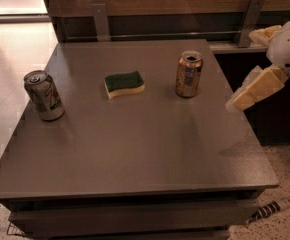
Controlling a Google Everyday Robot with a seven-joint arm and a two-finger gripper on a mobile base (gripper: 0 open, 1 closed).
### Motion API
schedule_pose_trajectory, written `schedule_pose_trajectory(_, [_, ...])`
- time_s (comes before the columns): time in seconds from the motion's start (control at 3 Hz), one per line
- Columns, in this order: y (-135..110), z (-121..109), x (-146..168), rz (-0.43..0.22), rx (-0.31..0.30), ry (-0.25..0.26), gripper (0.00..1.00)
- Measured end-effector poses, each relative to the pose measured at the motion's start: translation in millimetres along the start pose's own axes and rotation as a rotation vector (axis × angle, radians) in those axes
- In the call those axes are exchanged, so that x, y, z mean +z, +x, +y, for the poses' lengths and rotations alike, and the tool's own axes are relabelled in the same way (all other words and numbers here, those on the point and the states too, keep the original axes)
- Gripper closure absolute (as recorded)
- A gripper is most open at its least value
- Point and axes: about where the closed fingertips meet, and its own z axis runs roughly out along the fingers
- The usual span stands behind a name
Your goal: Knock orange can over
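The orange can [189, 74] stands upright on the grey table [135, 144], right of centre toward the back. It is copper-orange with a pale label and a silver top rim. My gripper [243, 70] comes in from the right edge of the camera view, level with the can and a short way to its right, over the table's right edge. Its two pale yellow fingers [255, 89] stand apart and hold nothing. It does not touch the can.
A silver-grey can with green markings [44, 95] stands upright near the table's left edge. A green and yellow sponge [124, 83] lies left of the orange can. A wooden wall with metal brackets [100, 20] runs behind the table.
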Motion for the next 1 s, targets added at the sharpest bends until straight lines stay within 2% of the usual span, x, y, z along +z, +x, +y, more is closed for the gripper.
schedule_pose_trajectory(0.33, [-17.8, -33.8, 28.1, -0.228, 0.045, 0.074, 0.0])
schedule_pose_trajectory(0.67, [-22.4, -49.9, 44.3, -0.34, 0.08, 0.105, 0.0])
schedule_pose_trajectory(1.0, [-13.1, -54.2, 64.8, -0.422, 0.155, 0.073, 0.0])
